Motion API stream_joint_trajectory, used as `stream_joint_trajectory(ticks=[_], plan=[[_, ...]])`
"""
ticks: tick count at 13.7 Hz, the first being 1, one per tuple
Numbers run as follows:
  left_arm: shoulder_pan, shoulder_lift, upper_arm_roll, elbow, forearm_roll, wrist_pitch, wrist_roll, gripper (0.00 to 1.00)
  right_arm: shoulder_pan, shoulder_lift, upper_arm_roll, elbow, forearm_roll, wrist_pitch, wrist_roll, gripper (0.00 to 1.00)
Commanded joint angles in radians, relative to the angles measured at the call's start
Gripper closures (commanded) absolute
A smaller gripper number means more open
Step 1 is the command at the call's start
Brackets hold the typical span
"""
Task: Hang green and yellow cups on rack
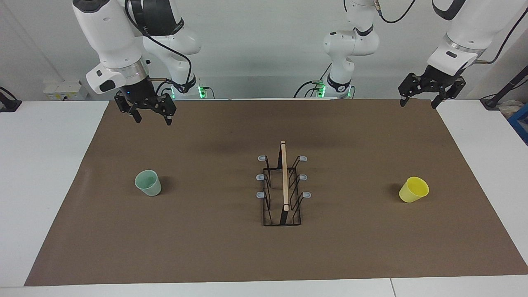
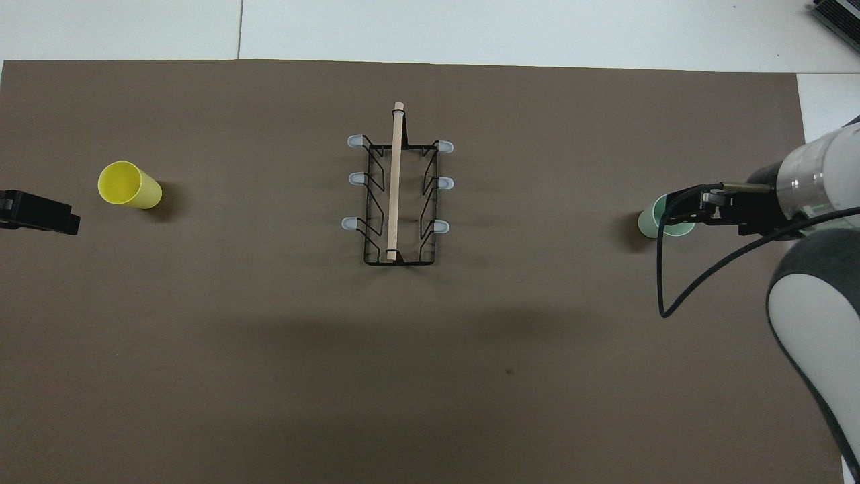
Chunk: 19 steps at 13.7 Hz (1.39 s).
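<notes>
The pale green cup [image 1: 148, 182] [image 2: 646, 223] stands mouth up on the brown mat, toward the right arm's end of the table. At the left arm's end stands the yellow cup [image 1: 413, 189] [image 2: 130, 185]. Between them sits the black wire rack [image 1: 284, 181] [image 2: 395, 188], its wooden rod running lengthwise and grey-tipped prongs along both sides, with no cup on it. My right gripper [image 1: 152, 120] hangs open and empty above the mat; in the overhead view it covers part of the green cup. My left gripper [image 1: 417, 104] is raised over the mat's side edge, open and empty.
The brown mat [image 1: 206, 247] covers most of the white table [image 1: 41, 185]. A blue object [image 1: 520, 123] shows at the table's edge on the left arm's side. The right arm's black cable [image 2: 672, 296] loops over the mat.
</notes>
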Motion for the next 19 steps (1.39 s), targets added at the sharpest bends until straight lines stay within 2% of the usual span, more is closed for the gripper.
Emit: stream_joint_trajectory(ticks=[1, 6, 10, 14, 17, 19], plan=[[0.026, -0.020, -0.001, -0.025, -0.010, 0.017, -0.005, 0.00, -0.010, 0.010, 0.004, 0.011, 0.018, 0.004, 0.010, 0.00], [0.029, 0.025, 0.005, -0.002, -0.023, -0.003, -0.014, 0.00, -0.010, 0.010, 0.004, 0.008, 0.018, -0.002, 0.005, 0.00], [0.045, 0.118, 0.011, 0.067, -0.030, -0.010, -0.052, 0.00, -0.012, 0.010, 0.004, 0.008, -0.004, -0.010, -0.001, 0.00], [0.100, 0.235, 0.011, 0.179, -0.031, -0.032, -0.058, 0.00, -0.010, 0.009, 0.004, 0.006, -0.034, -0.027, -0.008, 0.00], [0.118, 0.308, 0.044, 0.229, -0.033, -0.023, -0.060, 0.00, -0.034, 0.007, 0.004, 0.011, -0.132, -0.099, -0.186, 0.00], [0.120, 0.355, 0.060, 0.266, -0.046, -0.004, -0.106, 0.00, -0.057, -0.003, 0.003, -0.012, -0.174, -0.094, -0.254, 0.00]])
